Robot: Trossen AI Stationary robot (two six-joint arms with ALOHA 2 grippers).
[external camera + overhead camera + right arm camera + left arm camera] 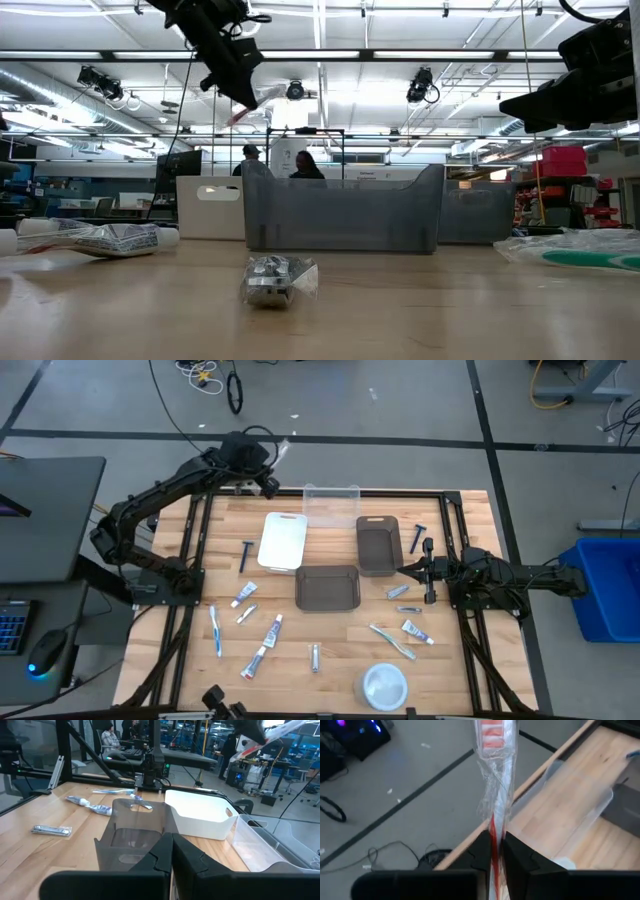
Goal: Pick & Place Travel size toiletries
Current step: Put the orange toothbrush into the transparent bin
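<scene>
The left gripper (pixel 272 468) hangs high above the far left corner of the pale wooden plank table (pixel 340 665), its dark fingers (pixel 482 851) clenched on a slim toothbrush in a crinkled clear wrapper with a red-and-white handle (pixel 496 780). The wrapped brush juts out past the table's far edge, just left of the clear plastic rectangular bin (pixel 331 504).

The right gripper (pixel 408 569) hangs well above the right side of the table, pointing at the dark grey bins; its fingers press together on nothing.

I count four bins: the clear one farthest away, a white plastic one (pixel 282 541) with a slot handle, and two smoky dark grey ones, one far right (pixel 377 544) and one at the middle (pixel 328 588). A round white dish (pixel 384 685) sits near the front edge.

Loose toiletries lie around them. Two dark blue razors rest flat, one left of the white bin (pixel 245 554), one at the far right (pixel 418 538). Left of the middle bin lie white-blue-red toothpaste tubes (pixel 272 629) and a blue toothbrush (pixel 216 630); I make out four tubes there. A small silvery wrapped nail clipper lies nearest the front. On the right are a wrapped green toothbrush (pixel 391 640) and more small tubes (pixel 417 630). No print is legible.
</scene>
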